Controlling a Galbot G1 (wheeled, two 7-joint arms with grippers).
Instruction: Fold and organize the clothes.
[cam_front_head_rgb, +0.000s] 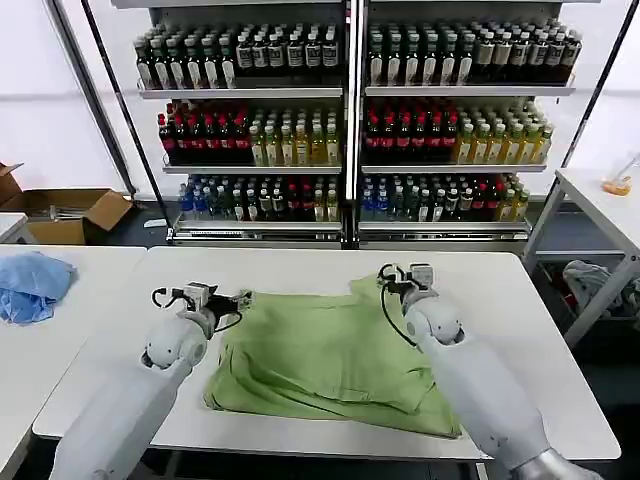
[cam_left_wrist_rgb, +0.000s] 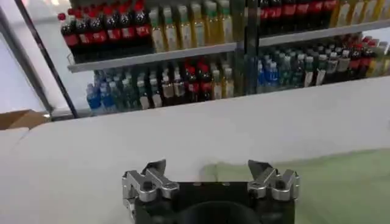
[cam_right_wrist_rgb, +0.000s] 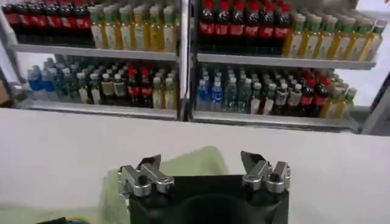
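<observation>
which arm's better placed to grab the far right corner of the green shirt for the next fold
Right, probably. The right gripper sits open just above the T-shirt at its far right corner, while the left gripper is open at the opposite edge.

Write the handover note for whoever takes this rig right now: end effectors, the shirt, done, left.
Left end effector: open, at the far left corner of the green T-shirt, holding nothing.
Right end effector: open, at the shirt's far right corner, holding nothing.
Shirt: lies mid-table, spread, edges partly turned in, wrinkled; print not visible.
Done: shirt laid out, possibly a first partial fold.
Left: finish folding and tidy it.
Also around: blue cloth on the left side table.
</observation>
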